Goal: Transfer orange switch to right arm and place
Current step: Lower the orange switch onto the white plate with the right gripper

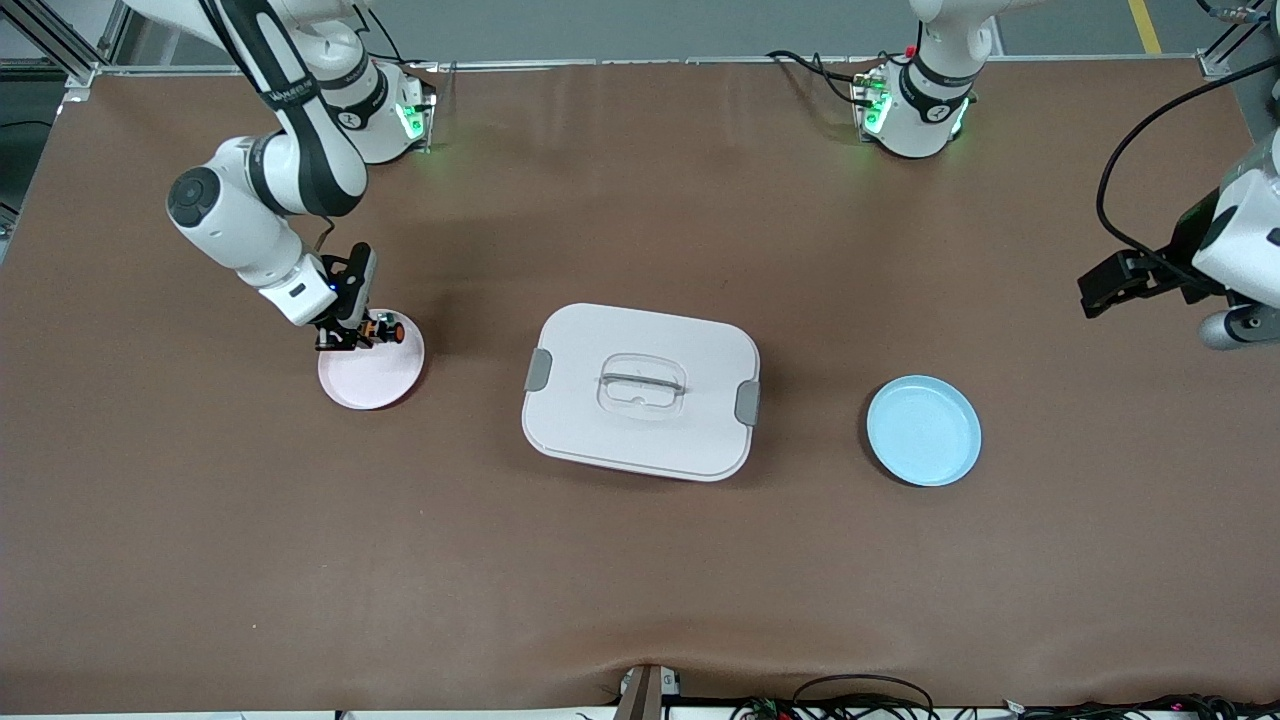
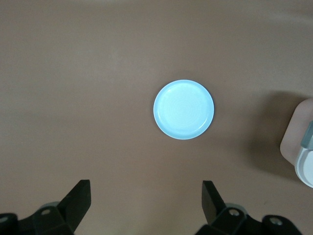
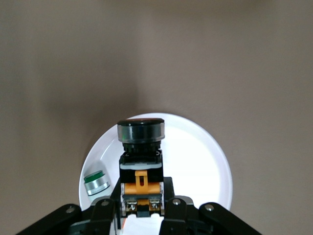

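Gripping the orange switch (image 3: 141, 169), the right gripper (image 1: 345, 335) hangs over the pink plate's (image 1: 375, 385) rim; the left gripper (image 2: 146, 203), fingers spread and holding nothing, waits high above the desk.

My arms are glossy white with black joint bands; green lights glow at both bases, and my grippers are black.
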Robot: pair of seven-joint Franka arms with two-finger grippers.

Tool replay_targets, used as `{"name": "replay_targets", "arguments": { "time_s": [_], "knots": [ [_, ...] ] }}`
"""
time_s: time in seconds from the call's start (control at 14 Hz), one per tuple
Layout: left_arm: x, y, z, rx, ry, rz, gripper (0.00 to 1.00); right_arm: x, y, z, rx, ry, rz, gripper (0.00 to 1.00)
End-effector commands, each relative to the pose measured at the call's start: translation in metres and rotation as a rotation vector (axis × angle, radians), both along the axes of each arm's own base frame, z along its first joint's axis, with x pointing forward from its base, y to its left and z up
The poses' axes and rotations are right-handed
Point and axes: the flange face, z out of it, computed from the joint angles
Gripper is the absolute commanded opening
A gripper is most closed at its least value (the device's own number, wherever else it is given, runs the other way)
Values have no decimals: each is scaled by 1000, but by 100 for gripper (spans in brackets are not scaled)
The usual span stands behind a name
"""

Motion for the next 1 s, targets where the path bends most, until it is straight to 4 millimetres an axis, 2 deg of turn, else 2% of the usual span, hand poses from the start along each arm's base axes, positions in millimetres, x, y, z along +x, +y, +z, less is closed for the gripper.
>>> {"name": "replay_targets", "arguments": {
  "time_s": [0.0, 0.21, 0.43, 0.57, 0.93],
  "knots": [
    [-24, 6, 5, -19, 14, 1, 100, 3, -11, -18, -24, -9, 39, 0],
    [-34, 3, 4, -10, 5, -42, 100, 3, -16, -25, -28, -1, 38, 0],
    [-51, 14, -3, -36, -48, -87, 100, 7, -22, -36, -38, -11, 33, 0],
    [-51, 15, -4, -38, -48, -89, 100, 10, -23, -45, -45, -16, 29, 0],
    [-50, 12, 3, -40, -59, -97, 100, 21, -23, -49, -45, -19, 26, 0]
  ]
}}
